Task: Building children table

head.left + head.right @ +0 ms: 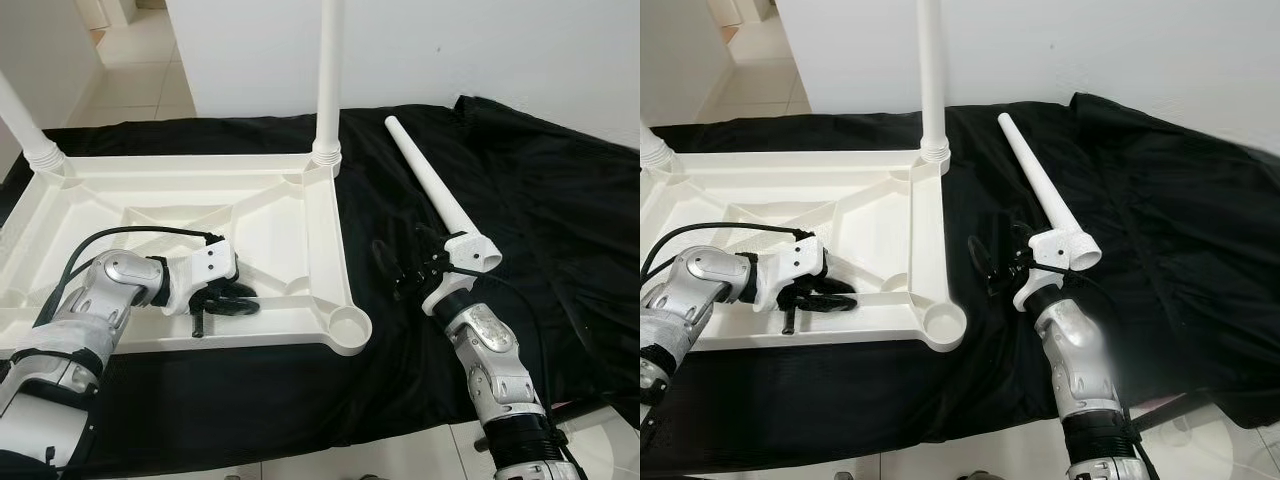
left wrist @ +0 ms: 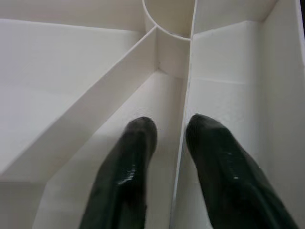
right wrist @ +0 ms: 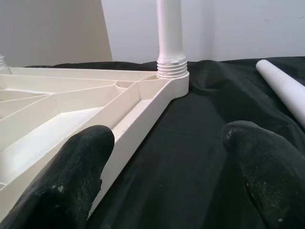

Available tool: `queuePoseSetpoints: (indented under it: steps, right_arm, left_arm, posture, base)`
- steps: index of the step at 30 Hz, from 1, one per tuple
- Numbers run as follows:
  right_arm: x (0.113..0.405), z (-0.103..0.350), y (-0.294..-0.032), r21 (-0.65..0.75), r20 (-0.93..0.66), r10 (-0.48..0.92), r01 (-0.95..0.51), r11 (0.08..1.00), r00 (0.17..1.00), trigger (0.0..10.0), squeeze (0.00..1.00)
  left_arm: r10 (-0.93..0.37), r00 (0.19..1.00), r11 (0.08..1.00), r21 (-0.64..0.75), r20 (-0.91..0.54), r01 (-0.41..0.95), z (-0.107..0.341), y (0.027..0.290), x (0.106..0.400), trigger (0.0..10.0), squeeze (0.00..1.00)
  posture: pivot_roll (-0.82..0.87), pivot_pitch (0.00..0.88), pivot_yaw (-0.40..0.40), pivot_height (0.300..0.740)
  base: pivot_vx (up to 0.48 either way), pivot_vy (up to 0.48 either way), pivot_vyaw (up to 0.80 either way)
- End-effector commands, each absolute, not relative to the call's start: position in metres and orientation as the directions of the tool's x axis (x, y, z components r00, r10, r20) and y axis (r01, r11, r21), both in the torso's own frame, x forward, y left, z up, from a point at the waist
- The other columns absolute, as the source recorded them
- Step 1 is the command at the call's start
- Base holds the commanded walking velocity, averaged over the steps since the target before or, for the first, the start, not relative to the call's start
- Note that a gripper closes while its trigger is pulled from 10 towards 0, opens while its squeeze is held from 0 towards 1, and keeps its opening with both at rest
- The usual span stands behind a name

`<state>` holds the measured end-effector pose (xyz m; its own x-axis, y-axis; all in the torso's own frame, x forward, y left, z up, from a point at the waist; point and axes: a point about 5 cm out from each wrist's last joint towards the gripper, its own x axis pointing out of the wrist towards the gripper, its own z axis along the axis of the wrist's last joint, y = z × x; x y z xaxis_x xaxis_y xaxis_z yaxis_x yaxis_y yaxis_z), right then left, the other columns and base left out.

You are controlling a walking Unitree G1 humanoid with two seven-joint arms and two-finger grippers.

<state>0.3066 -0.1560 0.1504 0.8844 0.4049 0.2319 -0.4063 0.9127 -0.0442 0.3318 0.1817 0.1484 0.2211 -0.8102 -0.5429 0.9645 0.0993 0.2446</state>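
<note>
Upturned tabletop (image 1: 322, 250) was found lying on black cloth (image 1: 560, 220). Left pincer (image 1: 222, 303) was open around an inner rib near its empty corner socket (image 1: 347, 327). Right pincer (image 1: 398, 268) was held open beside the tabletop, loose leg (image 1: 430, 185) just beyond. Risk judged: rib slipping, tabletop shifting.

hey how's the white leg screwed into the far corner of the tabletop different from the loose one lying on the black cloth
The screwed-in leg stands upright in the far corner socket of the upturned tabletop; the loose leg lies flat on the black cloth. The screwed-in leg is joined to the tabletop; the loose leg lies apart from it, beside the right gripper. Both are plain white tubes.
</note>
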Motion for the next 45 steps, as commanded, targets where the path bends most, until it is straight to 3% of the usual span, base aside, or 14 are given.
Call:
queuePoseSetpoints:
  steps: [1, 5, 6, 10, 13, 14, 18, 23, 31, 33, 35, 36, 42, 45]
  right_arm:
    - [0.308, 0.149, -0.155, -0.048, 0.226, 0.408, -0.408, 0.912, 0.885, 10.0, 0.00]
    - [0.308, 0.149, -0.155, -0.045, 0.227, 0.407, -0.408, 0.912, 0.885, 10.0, 0.00]
    - [0.308, 0.149, -0.155, -0.043, 0.229, 0.402, -0.403, 0.914, 0.886, 10.0, 0.00]
    - [0.308, 0.150, -0.157, -0.033, 0.243, 0.377, -0.381, 0.924, 0.894, 10.0, 0.00]
    - [0.308, 0.155, -0.163, 0.000, 0.286, 0.293, -0.306, 0.952, 0.912, 10.0, 0.00]
    - [0.308, 0.155, -0.163, 0.000, 0.286, 0.293, -0.306, 0.952, 0.912, 10.0, 0.00]
    - [0.310, 0.160, -0.168, 0.045, 0.322, 0.201, -0.227, 0.973, 0.925, 10.0, 0.00]
    - [0.312, 0.165, -0.172, 0.075, 0.351, 0.105, -0.140, 0.987, 0.931, 10.0, 0.00]
    - [0.311, 0.171, -0.173, 0.098, 0.354, 0.019, -0.057, 0.993, 0.935, 10.0, 0.00]
    - [0.310, 0.171, -0.175, 0.106, 0.347, -0.024, -0.014, 0.994, 0.937, 10.0, 0.00]
    - [0.310, 0.171, -0.175, 0.106, 0.347, -0.024, -0.014, 0.994, 0.937, 10.0, 0.00]
    - [0.307, 0.172, -0.180, 0.116, 0.352, -0.072, 0.033, 0.993, 0.933, 10.0, 0.00]
    - [0.306, 0.171, -0.190, 0.116, 0.350, -0.134, 0.099, 0.988, 0.927, 10.0, 0.00]
    - [0.308, 0.172, -0.194, 0.107, 0.342, -0.155, 0.125, 0.986, 0.927, 10.0, 0.00]
  left_arm:
    - [-0.791, 0.320, 0.181, 0.301, -0.521, 0.936, 0.149, 0.185, 0.336, 10.0, 1.00]
    - [-0.791, 0.329, 0.190, 0.305, -0.515, 0.933, 0.152, 0.186, 0.337, 10.0, 0.96]
    - [-0.802, 0.338, 0.203, 0.308, -0.492, 0.930, 0.158, 0.186, 0.338, 10.0, 0.00]
    - [-0.826, 0.386, 0.254, 0.339, -0.412, 0.906, 0.171, 0.188, 0.338, 10.0, 0.00]
    - [-0.825, 0.535, 0.451, 0.357, -0.185, 0.818, 0.193, 0.190, 0.340, 10.0, 0.00]
    - [-0.825, 0.535, 0.451, 0.357, -0.185, 0.818, 0.193, 0.190, 0.340, 10.0, 0.00]
    - [-0.782, 0.624, 0.598, 0.289, 0.002, 0.748, 0.200, 0.180, 0.334, 10.0, 0.00]
    - [-0.725, 0.681, 0.687, 0.178, 0.103, 0.705, 0.199, 0.174, 0.324, 10.0, 0.00]
    - [-0.743, 0.662, 0.669, 0.097, 0.093, 0.737, 0.189, 0.165, 0.302, 10.0, 0.00]
    - [-0.760, 0.644, 0.650, 0.078, 0.088, 0.756, 0.185, 0.158, 0.290, 9.3, 0.00]
    - [-0.760, 0.644, 0.650, 0.078, 0.088, 0.756, 0.185, 0.158, 0.290, 9.3, 0.00]
    - [-0.798, 0.597, 0.602, 0.057, 0.083, 0.796, 0.182, 0.146, 0.274, 10.0, 0.00]
    - [-0.864, 0.492, 0.496, 0.012, 0.104, 0.868, 0.186, 0.114, 0.254, 10.0, 0.00]
    - [-0.853, 0.495, 0.511, 0.067, 0.168, 0.857, 0.195, 0.093, 0.251, 10.0, 0.00]
  posture:
    - [-0.02, 0.102, 0.027, 0.740]
    - [-0.02, 0.104, 0.029, 0.740]
    - [-0.03, 0.106, 0.032, 0.740]
    - [-0.03, 0.109, 0.039, 0.740]
    - [-0.03, 0.113, 0.045, 0.740]
    - [-0.03, 0.113, 0.045, 0.740]
    - [-0.02, 0.123, 0.035, 0.740]
    - [-0.02, 0.130, 0.031, 0.740]
    - [-0.02, 0.130, 0.010, 0.740]
    - [-0.02, 0.126, 0.008, 0.740]
    - [-0.02, 0.126, 0.008, 0.740]
    - [-0.03, 0.123, 0.005, 0.740]
    - [-0.02, 0.112, -0.019, 0.740]
    - [-0.03, 0.105, -0.026, 0.740]
  base:
    - [0.000, 0.000, 0.00]
    - [0.000, 0.000, 0.00]
    - [0.000, 0.000, 0.00]
    - [0.000, 0.000, 0.00]
    - [0.000, 0.000, 0.00]
    - [0.000, 0.000, 0.00]
    - [0.000, 0.000, 0.00]
    - [0.000, 0.000, 0.00]
    - [0.000, 0.000, 0.00]
    - [0.000, 0.000, 0.00]
    - [0.000, 0.000, 0.00]
    - [0.000, 0.000, 0.00]
    - [0.000, 0.000, 0.00]
    - [0.000, 0.000, 0.00]
